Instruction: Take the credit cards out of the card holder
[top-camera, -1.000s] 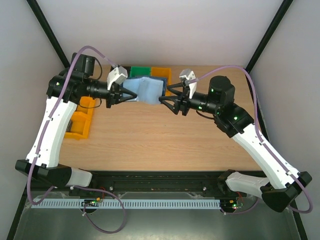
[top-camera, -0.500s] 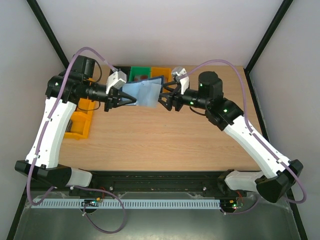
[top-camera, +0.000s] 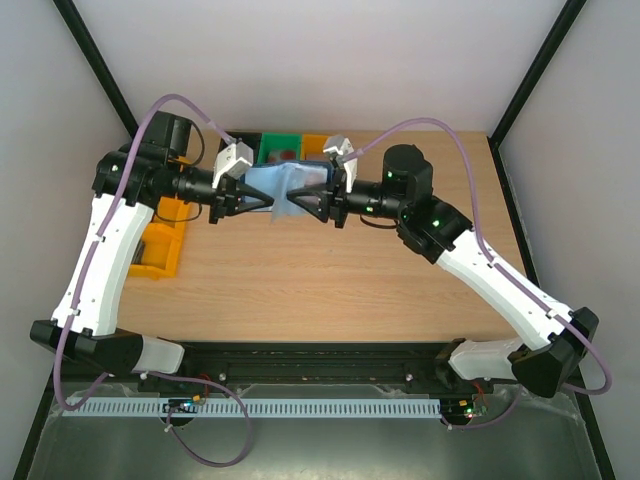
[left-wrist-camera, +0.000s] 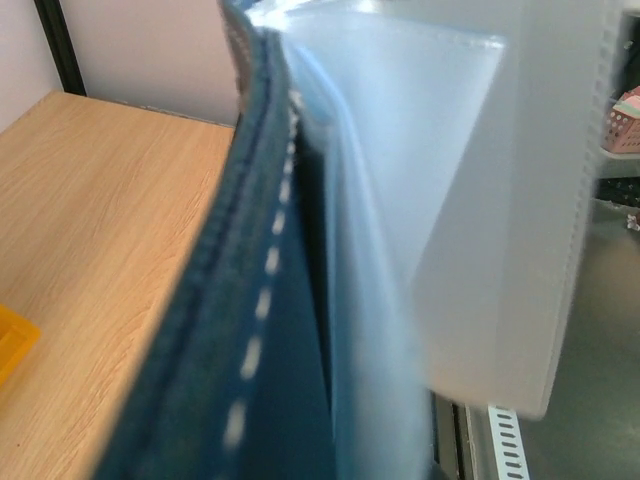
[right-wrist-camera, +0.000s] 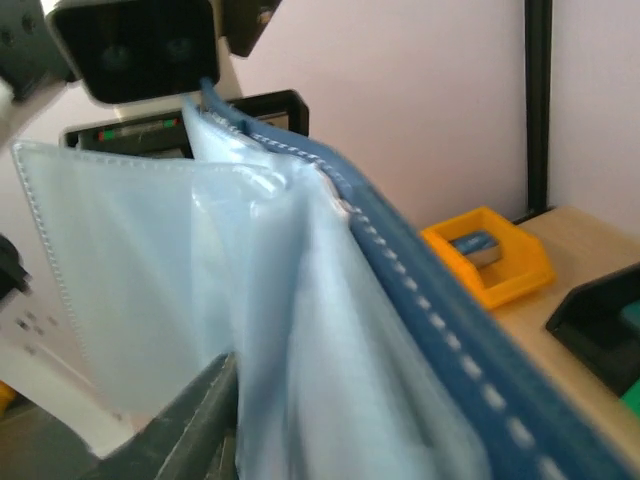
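R gripper (top-camera: 312, 200) moved left, nearer L gripper (top-camera: 240, 193). Holder (top-camera: 280, 186) between them now narrower, bunched, less spread.

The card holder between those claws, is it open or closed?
Open: the card holder fans clear sleeves from its navy cover, between left gripper and right gripper.

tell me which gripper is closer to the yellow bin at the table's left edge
Left. The left gripper is just right of the yellow bin; the right gripper is farther right, across the card holder.
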